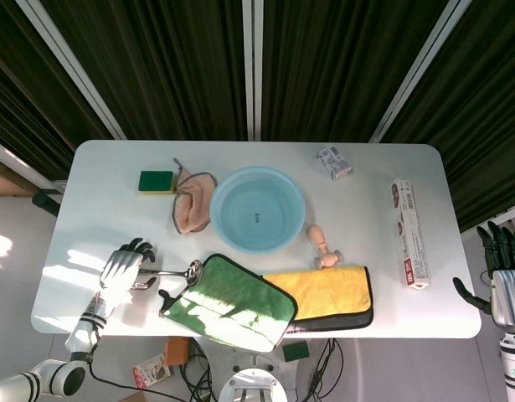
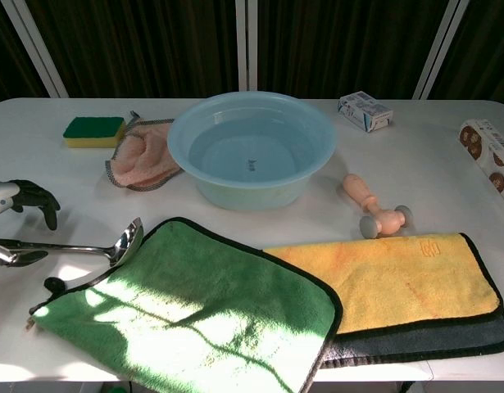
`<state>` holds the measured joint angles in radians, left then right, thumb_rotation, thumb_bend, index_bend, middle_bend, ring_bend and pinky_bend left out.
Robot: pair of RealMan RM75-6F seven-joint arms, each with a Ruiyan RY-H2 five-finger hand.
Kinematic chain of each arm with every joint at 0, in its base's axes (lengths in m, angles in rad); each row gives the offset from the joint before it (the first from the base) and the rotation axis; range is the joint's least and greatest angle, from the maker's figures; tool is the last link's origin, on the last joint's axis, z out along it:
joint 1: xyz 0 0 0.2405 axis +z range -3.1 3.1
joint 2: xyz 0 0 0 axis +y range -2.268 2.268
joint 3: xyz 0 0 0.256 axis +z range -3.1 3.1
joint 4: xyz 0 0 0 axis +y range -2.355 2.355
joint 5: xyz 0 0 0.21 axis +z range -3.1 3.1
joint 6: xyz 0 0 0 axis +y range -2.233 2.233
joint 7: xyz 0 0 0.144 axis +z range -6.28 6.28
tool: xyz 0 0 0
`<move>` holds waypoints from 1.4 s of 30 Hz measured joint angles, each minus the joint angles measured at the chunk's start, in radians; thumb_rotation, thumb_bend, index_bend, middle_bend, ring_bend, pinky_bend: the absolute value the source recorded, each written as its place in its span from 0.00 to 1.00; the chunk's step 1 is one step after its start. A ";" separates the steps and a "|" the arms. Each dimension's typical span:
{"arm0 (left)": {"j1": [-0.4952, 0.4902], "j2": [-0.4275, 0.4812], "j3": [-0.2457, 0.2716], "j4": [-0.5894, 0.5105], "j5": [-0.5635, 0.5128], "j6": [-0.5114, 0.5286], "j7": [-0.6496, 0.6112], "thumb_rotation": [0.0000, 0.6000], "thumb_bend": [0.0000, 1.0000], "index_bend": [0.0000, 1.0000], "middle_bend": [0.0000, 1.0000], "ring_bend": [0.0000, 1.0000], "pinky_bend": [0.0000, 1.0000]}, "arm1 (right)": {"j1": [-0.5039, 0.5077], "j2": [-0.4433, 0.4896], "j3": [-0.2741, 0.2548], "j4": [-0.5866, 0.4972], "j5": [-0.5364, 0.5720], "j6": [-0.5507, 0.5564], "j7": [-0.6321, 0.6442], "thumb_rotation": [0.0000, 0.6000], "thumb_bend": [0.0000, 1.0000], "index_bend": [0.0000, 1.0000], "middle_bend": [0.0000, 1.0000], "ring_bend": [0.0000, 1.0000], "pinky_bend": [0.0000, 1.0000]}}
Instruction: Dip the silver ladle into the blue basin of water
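The silver ladle (image 1: 177, 271) (image 2: 96, 246) lies level at the table's front left, its bowl beside the green towel's corner. Its shadow falls on the table just below it. My left hand (image 1: 126, 266) (image 2: 12, 219) is open at the end of its handle with fingers not closed around it. The blue basin (image 1: 232, 235) (image 2: 198, 169) with water stands at the table's middle, behind and to the right of the ladle. My right hand (image 1: 502, 278) hangs beyond the table's right edge, fingers apart, holding nothing.
A green towel (image 1: 232, 303) (image 2: 194, 315) and a yellow towel (image 1: 324, 293) (image 2: 399, 278) on a dark one cover the front. A pink cloth (image 1: 190, 205) and green sponge (image 1: 156, 181) lie left of the basin. A wooden-handled tool (image 1: 322, 246), small box (image 1: 333, 162) and long box (image 1: 409, 232) lie right.
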<state>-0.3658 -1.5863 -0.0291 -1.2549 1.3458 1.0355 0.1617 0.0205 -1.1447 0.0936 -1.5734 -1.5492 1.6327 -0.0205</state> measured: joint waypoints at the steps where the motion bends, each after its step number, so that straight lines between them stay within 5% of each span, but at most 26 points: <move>1: 0.000 -0.001 0.002 0.002 -0.001 -0.001 0.004 0.81 0.25 0.41 0.23 0.11 0.26 | -0.001 0.001 0.000 0.000 0.004 -0.003 0.000 1.00 0.20 0.00 0.00 0.00 0.00; 8: -0.002 -0.010 0.012 0.018 0.002 0.004 0.028 0.84 0.25 0.43 0.23 0.11 0.26 | -0.004 0.002 0.003 -0.003 0.016 -0.006 -0.002 1.00 0.21 0.00 0.00 0.00 0.00; 15: -0.002 -0.033 0.020 0.056 0.012 0.018 0.042 0.99 0.25 0.47 0.24 0.11 0.26 | -0.008 -0.001 0.006 0.002 0.015 0.002 0.002 1.00 0.21 0.00 0.00 0.00 0.00; 42: 0.009 -0.064 0.016 0.089 0.043 0.085 0.003 1.00 0.34 0.65 0.29 0.14 0.27 | -0.008 -0.006 0.007 0.005 0.018 -0.007 0.001 1.00 0.21 0.00 0.00 0.00 0.00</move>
<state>-0.3572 -1.6506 -0.0130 -1.1658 1.3884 1.1207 0.1642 0.0121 -1.1503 0.1004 -1.5683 -1.5311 1.6261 -0.0196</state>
